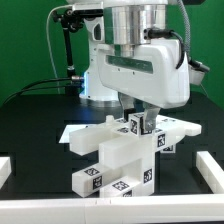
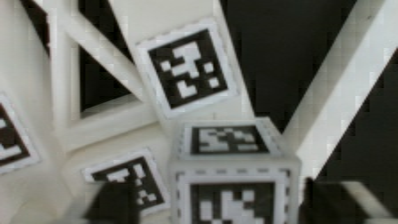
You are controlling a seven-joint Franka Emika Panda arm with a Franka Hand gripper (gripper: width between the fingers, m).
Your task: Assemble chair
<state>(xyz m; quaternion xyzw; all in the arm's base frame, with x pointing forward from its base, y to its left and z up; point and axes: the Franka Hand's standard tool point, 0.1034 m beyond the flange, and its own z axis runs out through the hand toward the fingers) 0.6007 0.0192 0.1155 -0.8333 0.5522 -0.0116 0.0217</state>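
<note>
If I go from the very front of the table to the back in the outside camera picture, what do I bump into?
White front rail → tagged white chair part → end effector → robot base.

Chair parts (image 1: pixel 118 160) crowd below gripper (image 1: pixel 141 128); black table (image 1: pixel 30 120) around open

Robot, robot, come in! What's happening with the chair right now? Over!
End effector down on the white chair parts, fingers in view, grip unclear. Chair not yet built. Tagged block close under the wrist camera. Nothing seen blocking.
</note>
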